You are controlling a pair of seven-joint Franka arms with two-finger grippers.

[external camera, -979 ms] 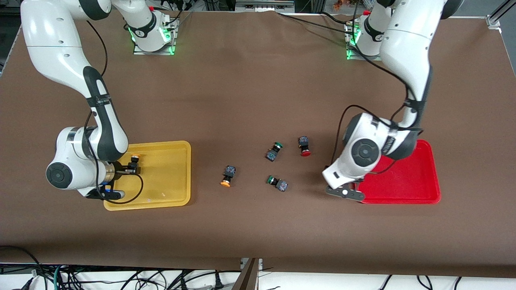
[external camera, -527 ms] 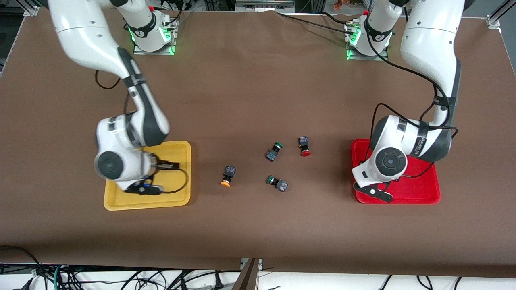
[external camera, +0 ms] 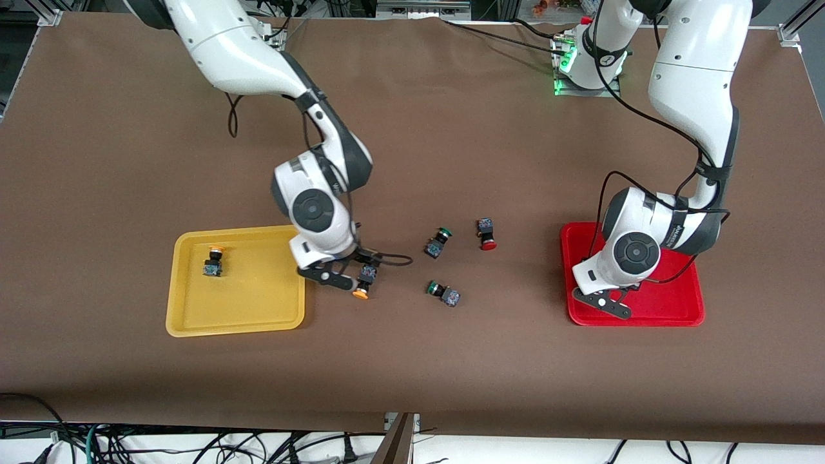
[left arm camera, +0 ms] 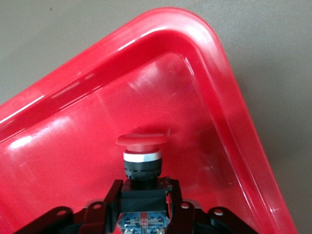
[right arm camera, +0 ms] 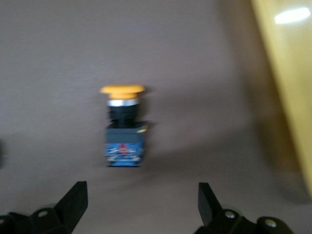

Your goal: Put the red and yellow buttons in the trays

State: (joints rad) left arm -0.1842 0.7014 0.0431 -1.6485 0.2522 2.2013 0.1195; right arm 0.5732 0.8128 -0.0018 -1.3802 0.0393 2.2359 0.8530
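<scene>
Since a second ago the right arm has swung away from the yellow tray (external camera: 187, 322), leaving one yellow-capped button (external camera: 212, 263) lying in the tray's corner farthest from the front camera and toward the right arm's end of the table. The right gripper (external camera: 358, 274) now hangs over the second yellow-capped button (external camera: 363, 281), which lies on its side on the brown table (external camera: 412, 374) just beside the yellow tray's edge that faces the table's middle; the right wrist view shows that button (right arm camera: 123, 127) on the cloth between widely spread fingers (right arm camera: 74, 201), not touched by them.

Over the same second the left arm has carried its load from the red tray's edge to above the tray floor. The left gripper (external camera: 609, 298) is over the corner of the red tray (external camera: 693, 316) nearest the front camera and toward the table's middle, and the left wrist view shows its fingers (left arm camera: 115, 191) clamped on the black body of a red-capped button (left arm camera: 142, 156), cap pointing at the tray wall (left arm camera: 204, 63).

A second red-capped button (external camera: 486, 234) lies on the table near its middle, with two green-capped buttons (external camera: 438, 242) (external camera: 444, 292) close by, one nearer the front camera
</scene>
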